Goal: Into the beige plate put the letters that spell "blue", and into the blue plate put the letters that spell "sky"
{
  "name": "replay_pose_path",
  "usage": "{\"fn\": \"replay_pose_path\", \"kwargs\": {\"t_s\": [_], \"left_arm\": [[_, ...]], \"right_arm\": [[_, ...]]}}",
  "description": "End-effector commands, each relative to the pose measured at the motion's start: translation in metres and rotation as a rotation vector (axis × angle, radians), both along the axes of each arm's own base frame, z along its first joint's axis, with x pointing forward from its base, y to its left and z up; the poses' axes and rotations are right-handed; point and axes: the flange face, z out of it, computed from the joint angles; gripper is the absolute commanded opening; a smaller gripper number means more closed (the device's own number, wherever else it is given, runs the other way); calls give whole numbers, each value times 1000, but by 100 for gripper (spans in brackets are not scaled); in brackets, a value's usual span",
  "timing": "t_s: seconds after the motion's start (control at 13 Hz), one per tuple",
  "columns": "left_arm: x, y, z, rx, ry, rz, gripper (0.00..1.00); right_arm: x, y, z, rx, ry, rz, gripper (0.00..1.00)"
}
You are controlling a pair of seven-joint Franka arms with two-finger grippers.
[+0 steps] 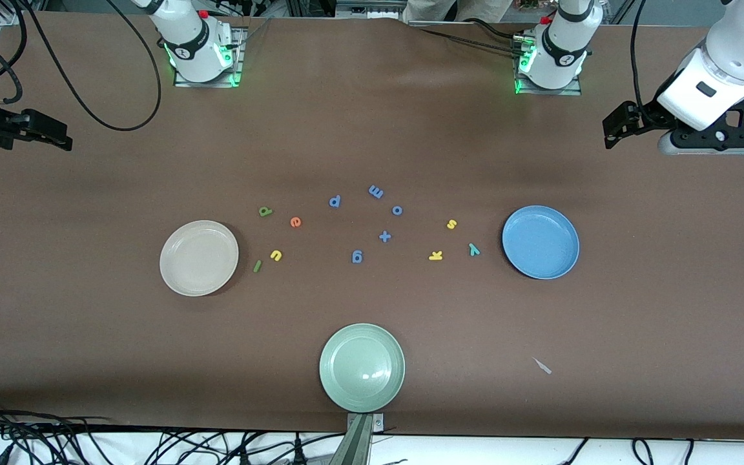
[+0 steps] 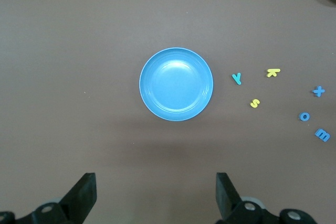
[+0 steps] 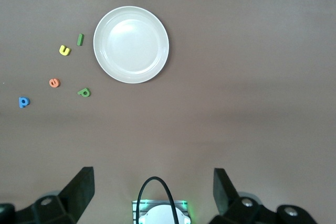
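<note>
The beige plate (image 1: 199, 258) (image 3: 131, 44) lies empty toward the right arm's end. Beside it lie the olive b (image 1: 265, 210) (image 3: 84, 92), orange e (image 1: 295, 222) (image 3: 54, 82), yellow u (image 1: 276, 255) (image 3: 64, 50) and olive l (image 1: 257, 265) (image 3: 80, 39). The blue plate (image 1: 540, 242) (image 2: 176, 84) is empty too, with the yellow s (image 1: 451, 224) (image 2: 254, 103), yellow k (image 1: 435, 256) (image 2: 273, 72) and teal y (image 1: 473, 249) (image 2: 237, 78) beside it. My left gripper (image 1: 612, 132) (image 2: 156, 192) and right gripper (image 1: 55, 139) (image 3: 153, 190) hang open and empty, high over the table's two ends.
Several all-blue letters and a plus sign (image 1: 385, 236) lie mid-table between the two groups. A pale green plate (image 1: 362, 367) sits near the table's front edge. A small scrap (image 1: 542, 366) lies nearer the camera than the blue plate.
</note>
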Motion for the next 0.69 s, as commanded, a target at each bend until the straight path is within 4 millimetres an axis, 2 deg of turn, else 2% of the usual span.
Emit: {"fn": "replay_pose_path", "kwargs": {"t_s": [0.0, 0.61], "left_arm": [[0, 5, 7, 20, 1, -2, 100], [0, 7, 7, 19, 3, 3, 100]], "right_arm": [[-1, -3, 1, -4, 10, 14, 100], [-1, -2, -3, -4, 18, 17, 100]]}}
